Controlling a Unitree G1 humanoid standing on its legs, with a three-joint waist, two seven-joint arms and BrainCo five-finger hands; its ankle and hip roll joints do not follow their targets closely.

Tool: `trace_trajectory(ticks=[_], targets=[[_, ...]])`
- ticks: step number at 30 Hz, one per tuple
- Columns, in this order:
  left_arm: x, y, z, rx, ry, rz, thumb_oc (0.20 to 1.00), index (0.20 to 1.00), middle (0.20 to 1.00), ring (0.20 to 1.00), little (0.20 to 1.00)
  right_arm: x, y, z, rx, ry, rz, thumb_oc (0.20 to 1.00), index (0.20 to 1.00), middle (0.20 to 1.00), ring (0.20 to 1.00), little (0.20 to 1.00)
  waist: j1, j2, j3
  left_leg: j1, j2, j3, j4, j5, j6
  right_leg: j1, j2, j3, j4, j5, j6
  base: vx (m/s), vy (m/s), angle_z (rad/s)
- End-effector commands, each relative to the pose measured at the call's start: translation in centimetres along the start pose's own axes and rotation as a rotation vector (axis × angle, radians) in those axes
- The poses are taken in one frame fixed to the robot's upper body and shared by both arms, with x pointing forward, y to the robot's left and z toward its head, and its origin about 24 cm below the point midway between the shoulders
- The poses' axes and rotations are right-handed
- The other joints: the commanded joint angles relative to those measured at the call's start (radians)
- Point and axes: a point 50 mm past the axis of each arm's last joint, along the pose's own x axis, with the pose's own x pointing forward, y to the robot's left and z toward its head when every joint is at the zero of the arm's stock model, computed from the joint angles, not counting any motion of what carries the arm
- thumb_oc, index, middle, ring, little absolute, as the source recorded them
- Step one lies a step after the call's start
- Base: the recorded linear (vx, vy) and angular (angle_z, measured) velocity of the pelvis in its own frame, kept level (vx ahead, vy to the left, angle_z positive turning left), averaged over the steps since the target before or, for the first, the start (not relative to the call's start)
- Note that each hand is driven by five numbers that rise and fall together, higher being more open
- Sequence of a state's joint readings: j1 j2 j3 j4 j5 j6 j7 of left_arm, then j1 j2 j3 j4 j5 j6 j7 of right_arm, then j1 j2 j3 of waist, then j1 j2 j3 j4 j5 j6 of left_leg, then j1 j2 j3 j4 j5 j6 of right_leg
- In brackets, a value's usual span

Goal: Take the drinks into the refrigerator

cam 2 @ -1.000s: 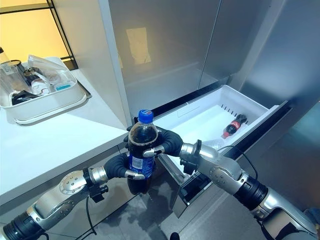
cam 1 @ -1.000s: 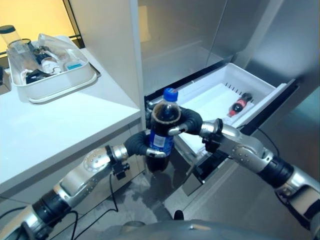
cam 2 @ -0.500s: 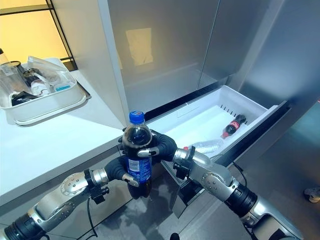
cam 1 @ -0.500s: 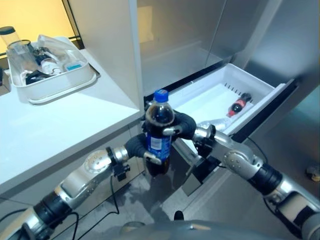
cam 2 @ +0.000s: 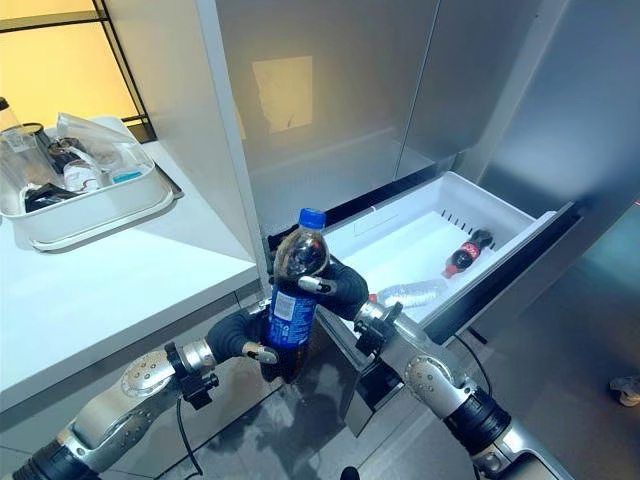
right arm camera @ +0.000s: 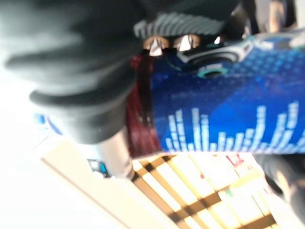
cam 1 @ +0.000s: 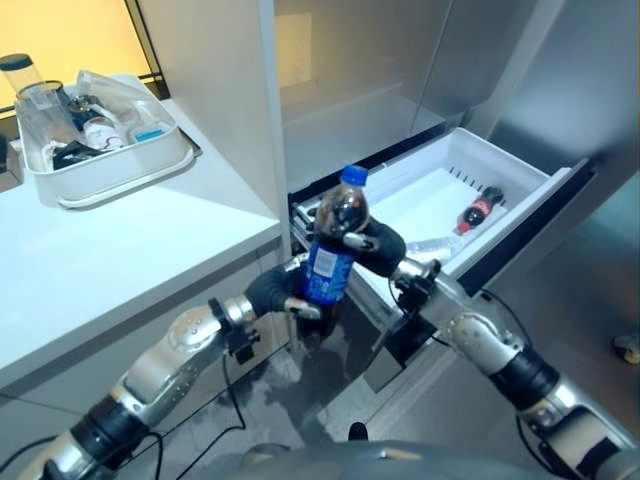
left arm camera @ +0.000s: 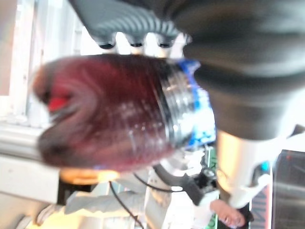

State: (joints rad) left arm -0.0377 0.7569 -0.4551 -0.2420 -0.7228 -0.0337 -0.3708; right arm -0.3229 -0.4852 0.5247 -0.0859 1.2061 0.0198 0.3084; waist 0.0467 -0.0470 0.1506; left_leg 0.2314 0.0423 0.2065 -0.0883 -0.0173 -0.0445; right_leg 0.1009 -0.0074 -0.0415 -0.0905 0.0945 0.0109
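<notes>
We see both hands on the dark cola bottle (cam 1: pixel 329 255), blue cap tilted toward the open fridge drawer (cam 1: pixel 520 205). Left hand (cam 1: pixel 272 290) has fingers spread open at the lower body; right hand (cam 1: pixel 376 244) fingers clenched round its upper part. The bottle is in the air just in front of the drawer's near corner. Inside the drawer lie a small red-label bottle (cam 1: pixel 477 209) and a clear bottle (cam 1: pixel 432 245). A white tray (cam 1: pixel 110 170) of clutter sits on the table (cam 1: pixel 120 240).
</notes>
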Motion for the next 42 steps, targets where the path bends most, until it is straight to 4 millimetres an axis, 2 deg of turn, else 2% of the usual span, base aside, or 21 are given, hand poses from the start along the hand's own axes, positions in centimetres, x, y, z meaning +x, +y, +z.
trace_trajectory(ticks=[1,5,13,20,21,27,28,31,33,37,42], targets=[[0.2,0.3,3.2,0.033,-0.181,0.003,1.0,1.0,1.0,1.0,1.0,0.3,-0.2,6.5,-0.114,-0.298,-0.011,0.2,0.2,0.2,0.2,0.2,0.028,-0.016,-0.006,-0.001,-0.012,-0.071,0.001,-0.059,0.014,0.001,-0.055,-0.067,0.106,-0.059,0.094,0.0,0.0,0.0],[-0.2,0.5,3.0,0.022,-0.178,0.02,1.0,1.0,1.0,1.0,1.0,-0.4,-0.8,7.9,-0.166,-0.331,-0.049,0.2,0.2,0.2,0.2,0.2,0.03,-0.019,-0.006,0.0,-0.012,-0.071,0.001,-0.06,0.015,0.001,-0.055,-0.065,0.106,-0.059,0.093,0.0,0.0,0.0],[-2.0,1.0,2.8,-0.013,-0.191,0.088,1.0,1.0,1.0,1.0,1.0,-3.0,-2.4,13.4,-0.457,-0.377,-0.182,0.2,0.2,0.2,0.2,0.2,0.034,-0.028,-0.001,-0.003,-0.01,-0.07,0.001,-0.059,0.015,-0.006,-0.054,-0.067,0.11,-0.057,0.096,0.0,0.0,0.0],[-3.2,1.1,2.3,-0.038,-0.175,0.111,1.0,1.0,1.0,1.0,1.0,-4.2,-2.9,17.5,-0.654,-0.358,-0.259,0.2,0.2,0.2,0.2,0.2,0.043,-0.039,0.012,-0.013,-0.008,-0.072,0.001,-0.054,0.014,-0.017,-0.052,-0.067,0.114,-0.058,0.097,0.0,0.0,0.0],[-3.2,1.1,2.3,-0.039,-0.176,0.111,1.0,1.0,1.0,1.0,1.0,-4.1,-2.9,17.5,-0.655,-0.358,-0.258,0.2,0.2,0.2,0.2,0.2,0.042,-0.038,0.012,-0.013,-0.008,-0.072,0.001,-0.054,0.014,-0.017,-0.052,-0.067,0.114,-0.058,0.097,0.0,0.0,0.0],[-3.1,1.1,2.8,-0.017,-0.174,0.055,1.0,1.0,1.0,1.0,1.0,-3.2,-3.6,21.1,-0.861,-0.258,-0.338,0.2,0.2,0.2,0.2,0.2,0.061,-0.049,0.052,-0.054,-0.005,-0.076,0.006,-0.038,0.012,-0.06,-0.047,-0.069,0.127,-0.055,0.099,-0.04,-0.009,0.04],[-3.0,1.1,2.9,-0.017,-0.176,0.056,1.0,1.0,1.0,1.0,1.0,-3.2,-3.6,21.2,-0.863,-0.258,-0.337,0.2,0.2,0.2,0.2,0.2,0.06,-0.048,0.052,-0.055,-0.005,-0.076,0.006,-0.038,0.012,-0.061,-0.048,-0.069,0.128,-0.055,0.099,-0.06,-0.015,0.03],[-2.9,1.0,3.6,0.016,-0.172,0.008,1.0,1.0,1.0,1.0,1.0,-1.6,-2.9,23.9,-1.033,-0.199,-0.362,0.2,0.2,0.2,0.2,0.2,0.074,-0.049,0.099,-0.102,0.0,-0.082,0.019,-0.022,0.013,-0.12,-0.043,-0.067,0.161,-0.058,0.097,-0.13,-0.01,0.0],[-2.8,1.0,4.0,0.035,-0.171,-0.011,1.0,1.0,1.0,1.0,1.0,-0.9,-2.7,24.9,-1.071,-0.193,-0.373,0.2,0.2,0.2,0.2,0.2,0.079,-0.049,0.115,-0.13,0.002,-0.083,0.032,-0.016,0.013,-0.151,-0.043,-0.068,0.177,-0.057,0.095,-0.1,-0.007,0.01],[-2.6,0.9,4.8,0.077,-0.171,-0.037,1.0,1.0,1.0,1.0,1.0,0.3,-2.6,26.1,-1.162,-0.14,-0.41,0.2,0.2,0.2,0.2,0.2,0.086,-0.041,0.151,-0.179,0.005,-0.09,0.042,0.001,0.011,-0.206,-0.041,-0.074,0.206,-0.054,0.092,-0.08,-0.008,0.04],[-2.6,0.8,5.7,0.132,-0.178,-0.061,1.0,1.0,1.0,1.0,1.0,0.9,-2.3,25.7,-1.25,-0.071,-0.397,0.2,0.2,0.2,0.2,0.2,0.087,-0.029,0.2,-0.247,0.009,-0.104,0.057,0.02,0.007,-0.27,-0.045,-0.081,0.234,-0.05,0.089,-0.08,-0.01,0.11]])
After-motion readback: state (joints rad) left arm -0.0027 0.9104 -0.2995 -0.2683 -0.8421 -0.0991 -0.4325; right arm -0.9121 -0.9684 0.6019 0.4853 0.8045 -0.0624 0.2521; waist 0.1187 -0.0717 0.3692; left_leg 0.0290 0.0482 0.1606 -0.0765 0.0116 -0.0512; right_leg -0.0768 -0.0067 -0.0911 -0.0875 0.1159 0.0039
